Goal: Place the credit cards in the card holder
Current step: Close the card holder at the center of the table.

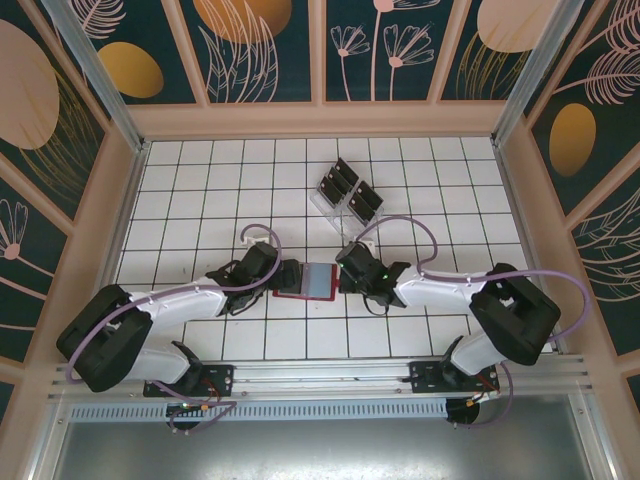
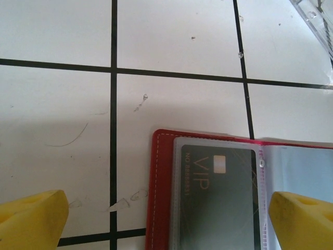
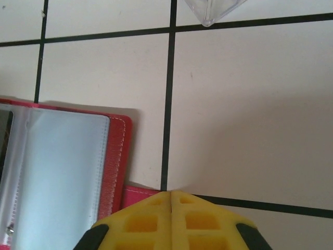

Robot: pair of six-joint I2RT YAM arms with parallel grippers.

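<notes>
so one card (image 2: 216,192) is in the card holder (image 1: 305,281), other credit cards (image 1: 345,188) wait in the rack (image 1: 324,203). left gripper (image 2: 166,213) jaws wide, empty; right gripper (image 3: 171,203) jaws pressed shut.

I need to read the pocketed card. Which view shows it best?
Left wrist: the card sits pocketed in the card holder, VIP legible. Right wrist catches its dark edge; top external: too small to read.
</notes>
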